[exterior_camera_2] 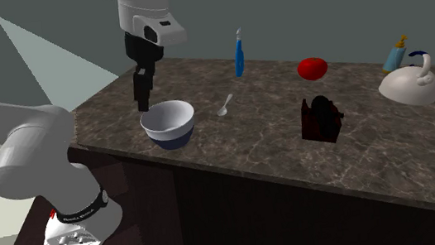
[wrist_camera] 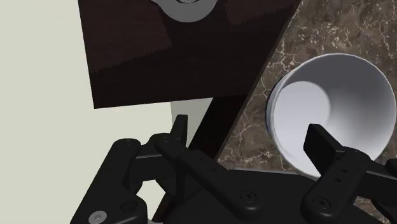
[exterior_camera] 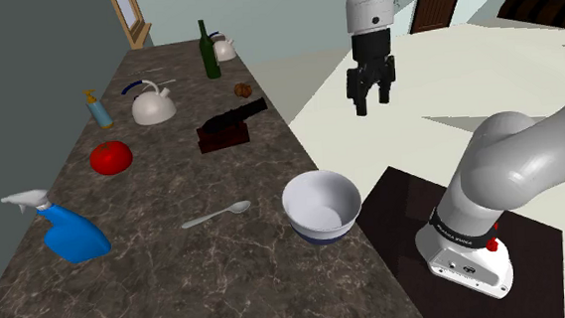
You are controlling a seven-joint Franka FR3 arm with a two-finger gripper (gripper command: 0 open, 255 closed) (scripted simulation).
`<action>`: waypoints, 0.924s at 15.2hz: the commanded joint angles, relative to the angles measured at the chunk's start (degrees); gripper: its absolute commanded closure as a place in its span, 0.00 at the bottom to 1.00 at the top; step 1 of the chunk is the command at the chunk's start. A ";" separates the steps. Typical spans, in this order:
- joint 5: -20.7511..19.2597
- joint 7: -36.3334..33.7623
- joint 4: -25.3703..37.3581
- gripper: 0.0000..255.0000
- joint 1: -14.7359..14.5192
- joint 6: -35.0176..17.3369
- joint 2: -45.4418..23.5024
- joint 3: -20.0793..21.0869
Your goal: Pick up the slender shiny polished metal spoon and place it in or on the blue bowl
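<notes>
A slim grey metal spoon point(exterior_camera: 217, 214) point(exterior_camera_2: 225, 105) lies flat on the dark marble counter point(exterior_camera: 177, 278), just to the shoulder view's left of the bowl. The bowl point(exterior_camera: 321, 206) point(exterior_camera_2: 168, 123) point(wrist_camera: 331, 108) is white inside with a dark blue foot and stands upright near the counter's edge. My black gripper point(exterior_camera: 372, 94) point(exterior_camera_2: 143, 92) point(wrist_camera: 251, 140) hangs high in the air, open and holding nothing. In the wrist view it is over the counter's edge, with one finger point(wrist_camera: 321, 146) above the bowl's rim and the other finger point(wrist_camera: 180, 130) above the floor side.
On the counter stand a blue spray bottle point(exterior_camera: 70, 229), a red tomato point(exterior_camera: 110, 157), a white kettle point(exterior_camera: 153, 105), a dark red block with a black top point(exterior_camera: 229, 126) and a green bottle point(exterior_camera: 207, 52). My stand point(exterior_camera: 465, 258) sits beside the counter.
</notes>
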State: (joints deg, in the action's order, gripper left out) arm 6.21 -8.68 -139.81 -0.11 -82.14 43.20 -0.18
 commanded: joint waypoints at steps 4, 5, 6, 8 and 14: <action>2.29 -4.09 -0.22 0.00 -0.87 -4.42 -3.86 3.49; 2.96 -5.43 -0.12 0.00 -1.13 -5.90 -5.32 4.63; 3.56 -6.77 0.06 0.00 -1.39 -7.38 -6.86 5.74; 4.60 -9.41 0.68 0.00 -1.82 -10.30 -10.17 7.94; 5.90 -17.50 4.53 0.00 -2.71 -18.53 -21.68 13.95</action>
State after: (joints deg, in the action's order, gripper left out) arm 12.05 -24.81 -135.78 -2.73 -99.16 23.40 12.87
